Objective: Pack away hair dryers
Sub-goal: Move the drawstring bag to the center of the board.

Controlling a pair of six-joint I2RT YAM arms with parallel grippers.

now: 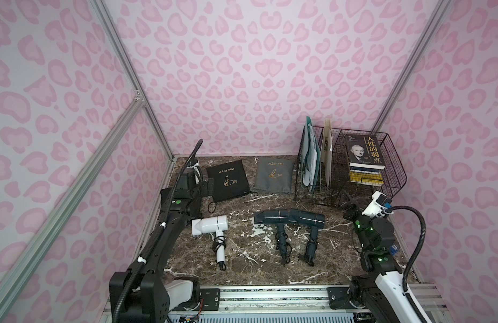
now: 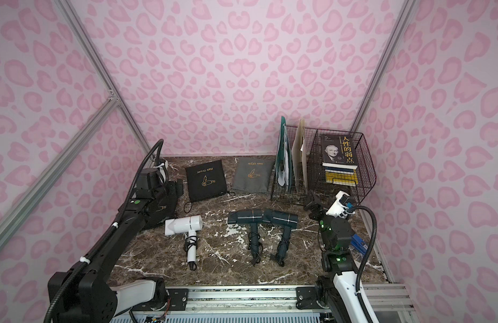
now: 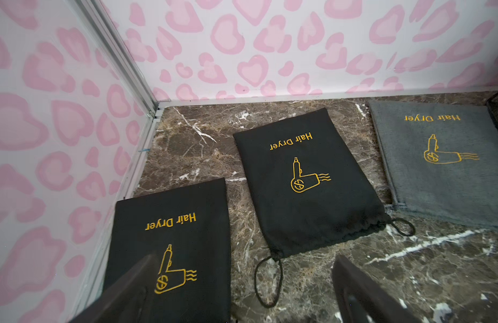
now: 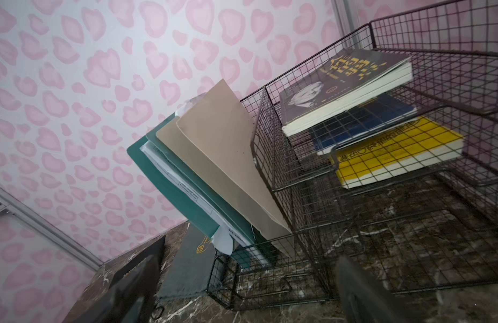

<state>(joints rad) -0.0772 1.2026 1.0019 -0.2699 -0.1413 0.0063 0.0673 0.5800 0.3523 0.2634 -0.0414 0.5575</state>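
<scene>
Left claw (image 3: 245,256) is wide open and empty, hovering over the corner black pouch (image 3: 172,237) at the far left of the tabletop (image 1: 242,268). White dryer (image 1: 210,225) lies back toward my base from that claw, just beside the left forearm. Its barrel runs across and its handle with the bundled cord points at the base. Left arm is nearer, so I'd call that its pick. Behind it lie the second black pouch (image 1: 228,180) and then the grey pouch (image 1: 274,174), both flat. Mid-right are the left dark dryer (image 1: 273,217) and right dark dryer (image 1: 309,219), lying the same way with barrels touching end to end, so lifting one may drag the other. Far right is the wire rack (image 1: 396,165) with folders (image 1: 309,156) and books (image 1: 363,151). Right claw (image 1: 347,205) is open and empty, aimed at the rack, with the dark dryers off to its left.
</scene>
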